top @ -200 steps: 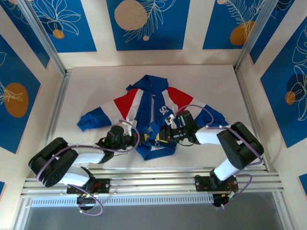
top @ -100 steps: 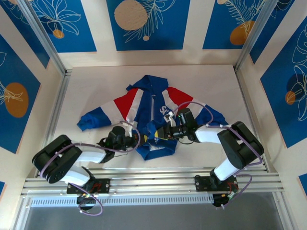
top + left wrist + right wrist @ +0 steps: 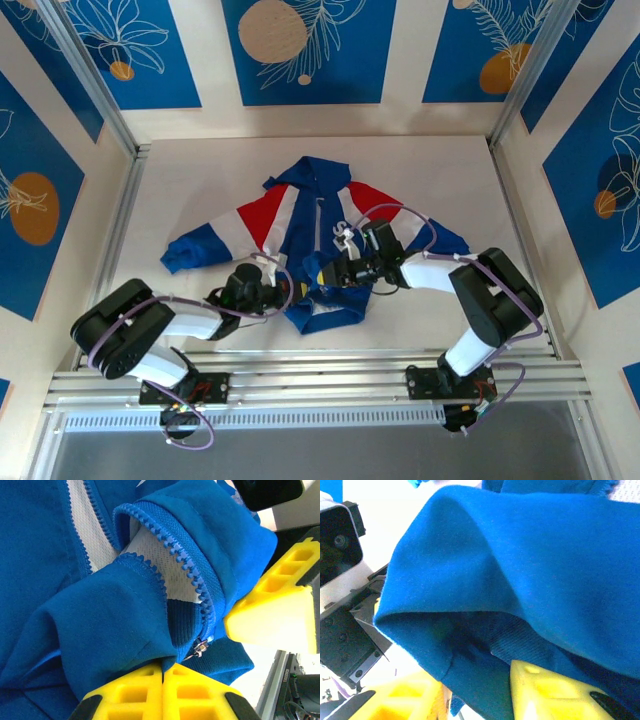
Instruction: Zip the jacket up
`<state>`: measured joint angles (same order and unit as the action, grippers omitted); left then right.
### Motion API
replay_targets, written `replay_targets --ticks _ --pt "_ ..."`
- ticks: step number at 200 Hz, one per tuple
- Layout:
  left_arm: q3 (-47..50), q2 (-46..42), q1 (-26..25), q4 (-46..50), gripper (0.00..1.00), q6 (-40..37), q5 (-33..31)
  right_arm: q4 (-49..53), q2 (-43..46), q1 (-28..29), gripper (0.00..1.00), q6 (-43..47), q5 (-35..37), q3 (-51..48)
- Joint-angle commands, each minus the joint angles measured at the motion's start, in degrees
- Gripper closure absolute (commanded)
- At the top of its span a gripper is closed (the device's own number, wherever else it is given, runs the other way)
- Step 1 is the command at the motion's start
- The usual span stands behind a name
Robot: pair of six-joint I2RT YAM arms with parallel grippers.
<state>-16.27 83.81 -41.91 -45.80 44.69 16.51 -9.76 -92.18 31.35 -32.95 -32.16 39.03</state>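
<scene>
pale tabletop (image 3: 200, 180), frame centre: left gripper (image 3: 162, 672) clamps the hem of the small royal-blue fabric jacket (image 3: 300, 215); whether the right gripper (image 3: 480, 692) grips, i cannot tell. bunched zipper teeth (image 3: 175, 545) could misalign and jam.

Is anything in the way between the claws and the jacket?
No, nothing visible. The left claw pinches the jacket's blue bottom edge, close to the zipper.

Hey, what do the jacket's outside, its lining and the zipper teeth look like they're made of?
The jacket has a soft, matte blue outside, likely a fleece-like knit: it folds in rounded bulges with no shine. The lining is white mesh, with fine holes showing. The zipper teeth are probably moulded plastic: same blue, chunky and dull. The slider looks like metal, greyish with glints.
</scene>
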Motion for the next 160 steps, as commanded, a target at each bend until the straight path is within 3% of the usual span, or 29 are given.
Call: replay_targets --ticks 1,18,42,56,93,138,160 --pt "-0.08 0.52 -0.36 -1.22 1.0 -0.04 1.28 5.01 -1.0 0.99 0.64 4.12 0.84 1.98" --pt "-0.08 0.65 -0.36 -1.22 1.0 -0.04 1.42 6.54 -1.16 1.58 0.66 5.19 1.61 2.67" --pt "-0.08 0.65 -0.36 -1.22 1.0 -0.13 1.57 8.46 -0.71 1.95 0.91 5.87 2.85 3.17" --pt "-0.13 0.26 -0.36 -1.09 1.0 -0.36 1.76 8.96 0.0 2.04 1.0 5.97 3.71 2.95" --pt "-0.24 -5.84 -0.1 2.45 1.0 -1.32 1.51 6.73 4.97 1.28 1.0 4.2 1.83 1.29" --pt "-4.07 -23.72 0.36 19.54 1.0 -6.81 -1.85 0.84 13.83 -0.6 1.0 -1.46 -1.58 -0.06" --pt "-5.9 -30.63 0.34 23.16 1.0 -8.91 -3.06 -5.29 16.37 -1.86 1.0 -6.25 -4.45 -0.71"
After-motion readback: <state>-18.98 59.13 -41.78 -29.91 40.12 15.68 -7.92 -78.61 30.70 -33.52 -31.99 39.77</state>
